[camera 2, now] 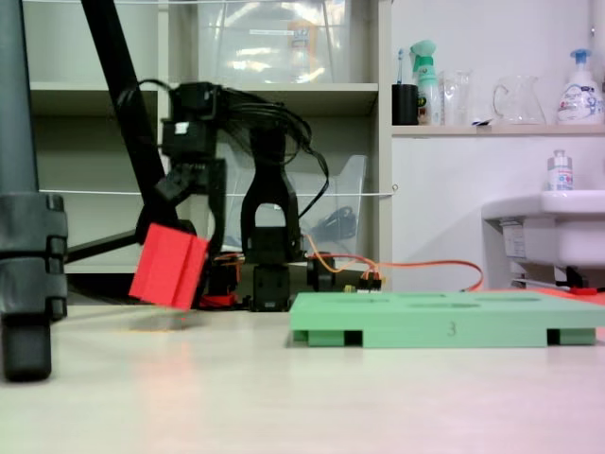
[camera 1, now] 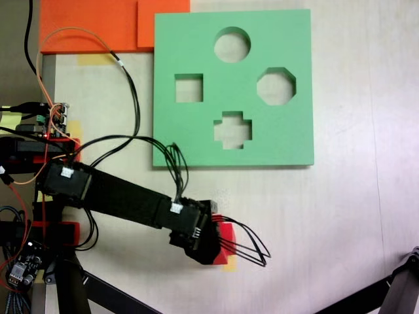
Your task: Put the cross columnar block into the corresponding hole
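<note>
The red cross columnar block (camera 1: 228, 243) (camera 2: 170, 267) is gripped at the arm's tip and hangs tilted above the table, with a gap beneath it in a fixed view. My gripper (camera 1: 219, 243) (camera 2: 180, 232) is shut on it, and the black wrist covers most of the block from above. The green foam board (camera 1: 196, 134) (camera 2: 444, 322) lies flat up and to the right of the gripper. Its plus-shaped hole (camera 1: 232, 129) is the cutout nearest the gripper, well apart from the block.
The board also has a round cutout (camera 1: 232, 44), a square one (camera 1: 188, 88) and an octagonal one (camera 1: 275, 86). Orange foam sheets (camera 1: 91, 26) lie at the top left. The arm's base with its cables (camera 1: 52, 124) stands at the left, a tripod leg (camera 1: 399, 288) at the bottom right.
</note>
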